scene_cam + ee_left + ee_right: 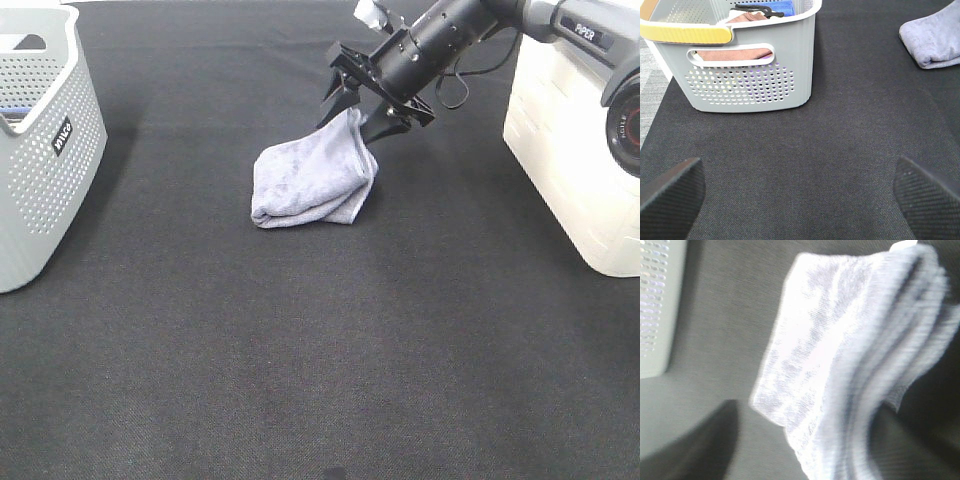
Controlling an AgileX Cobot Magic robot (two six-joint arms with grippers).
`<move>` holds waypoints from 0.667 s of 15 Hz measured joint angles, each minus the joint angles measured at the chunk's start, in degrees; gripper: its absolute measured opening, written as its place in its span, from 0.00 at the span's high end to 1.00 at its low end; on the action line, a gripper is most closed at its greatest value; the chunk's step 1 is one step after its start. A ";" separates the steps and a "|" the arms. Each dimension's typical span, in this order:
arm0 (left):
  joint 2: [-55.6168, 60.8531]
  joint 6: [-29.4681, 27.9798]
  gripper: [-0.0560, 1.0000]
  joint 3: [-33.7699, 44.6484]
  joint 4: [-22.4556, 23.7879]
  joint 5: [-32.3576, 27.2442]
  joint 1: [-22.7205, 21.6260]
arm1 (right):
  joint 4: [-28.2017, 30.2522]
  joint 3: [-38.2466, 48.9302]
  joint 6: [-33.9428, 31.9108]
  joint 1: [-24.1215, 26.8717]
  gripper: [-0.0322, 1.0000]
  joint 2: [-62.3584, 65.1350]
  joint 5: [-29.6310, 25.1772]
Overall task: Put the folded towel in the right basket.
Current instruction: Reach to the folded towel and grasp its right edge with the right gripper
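Note:
The folded towel [310, 175], light grey-lilac, lies in the middle of the black mat with its far right edge lifted. My right gripper [361, 115] is shut on that raised edge, one finger on each side. In the right wrist view the towel [840, 355] fills the frame, blurred, and hangs between the dark fingers [705, 440]. The right basket [570, 150] is white and stands at the right edge, just behind the right arm. My left gripper [800, 200] is open and empty over bare mat, and the towel [935, 40] shows far off in its view.
A grey perforated basket [40, 150] stands at the left edge. In the left wrist view the grey basket [750, 80] has a yellow handle and holds brown and blue cloths. Black mat covers the table.

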State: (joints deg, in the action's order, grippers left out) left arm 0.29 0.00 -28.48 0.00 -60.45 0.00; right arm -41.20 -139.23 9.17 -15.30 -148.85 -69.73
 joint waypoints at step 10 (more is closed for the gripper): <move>0.00 0.00 0.03 0.00 0.00 0.00 0.00 | 12.20 2.64 -4.47 0.00 0.25 -3.04 0.00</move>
State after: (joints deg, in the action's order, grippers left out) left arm 0.29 0.00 -28.48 0.00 -60.45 0.00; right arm -28.99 -136.59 4.70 -15.30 -151.89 -69.73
